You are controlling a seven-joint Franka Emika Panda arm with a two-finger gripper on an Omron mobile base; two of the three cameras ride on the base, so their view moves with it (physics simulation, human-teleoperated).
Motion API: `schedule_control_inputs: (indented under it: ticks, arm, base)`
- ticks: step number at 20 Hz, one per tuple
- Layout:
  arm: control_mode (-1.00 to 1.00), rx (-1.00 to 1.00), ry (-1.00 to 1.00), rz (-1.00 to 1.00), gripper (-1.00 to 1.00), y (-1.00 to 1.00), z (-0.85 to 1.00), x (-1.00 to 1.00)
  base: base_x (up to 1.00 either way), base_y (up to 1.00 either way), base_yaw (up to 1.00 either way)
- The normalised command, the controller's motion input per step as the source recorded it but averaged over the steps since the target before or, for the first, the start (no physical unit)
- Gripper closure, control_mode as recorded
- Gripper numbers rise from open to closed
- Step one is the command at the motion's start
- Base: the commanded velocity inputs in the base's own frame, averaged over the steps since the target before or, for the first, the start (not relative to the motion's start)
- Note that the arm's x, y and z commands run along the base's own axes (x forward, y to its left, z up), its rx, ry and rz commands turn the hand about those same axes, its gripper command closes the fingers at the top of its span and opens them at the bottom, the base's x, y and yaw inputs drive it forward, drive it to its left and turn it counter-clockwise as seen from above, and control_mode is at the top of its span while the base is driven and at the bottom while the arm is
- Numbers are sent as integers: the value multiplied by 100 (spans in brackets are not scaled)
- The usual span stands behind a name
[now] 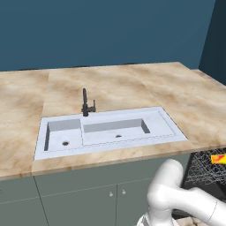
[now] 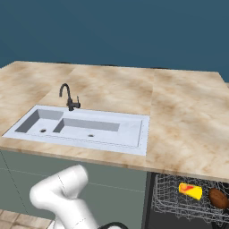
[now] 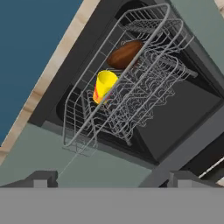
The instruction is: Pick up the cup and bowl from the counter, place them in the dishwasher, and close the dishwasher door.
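Observation:
The orange-yellow cup (image 3: 104, 85) lies on its side in the dishwasher's dark wire rack (image 3: 144, 94), and a brown bowl (image 3: 124, 53) sits just beyond it. From the base, the cup (image 2: 190, 191) and bowl (image 2: 218, 198) show in the pulled-out rack (image 2: 167, 197) under the counter's right end; the cup (image 1: 218, 159) also peeks in at the left base view's right edge. The dishwasher door (image 3: 181, 111) hangs open, its dark inner face beside the rack. My gripper (image 3: 113, 178) is open and empty, some way back from the rack and facing it.
The marble counter (image 1: 110, 84) carries a white double-basin sink (image 1: 170, 128) with a black tap (image 1: 86, 103). Grey-green cupboard doors (image 1: 88, 198) run below it, left of the dishwasher. My arm (image 2: 62, 192) bends low in front of these cupboards.

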Motion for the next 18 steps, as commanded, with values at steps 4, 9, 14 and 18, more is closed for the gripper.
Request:
schedule_control_inputs:
  ticks: [4,9,14,18]
  arm:
    - [-100,-5,-3,0,-100,100,-16,-22]
    - [-100,-5,-2,0,-100,100,-27,-23]
    - [-100,-1,0,0,-100,100,-40,-10]
    - [-100,-4,0,-4,-100,87,-58,0]
  base:
    - [0,0,0]
    - [0,0,0]
    - [0,0,0]
    - [0,0,0]
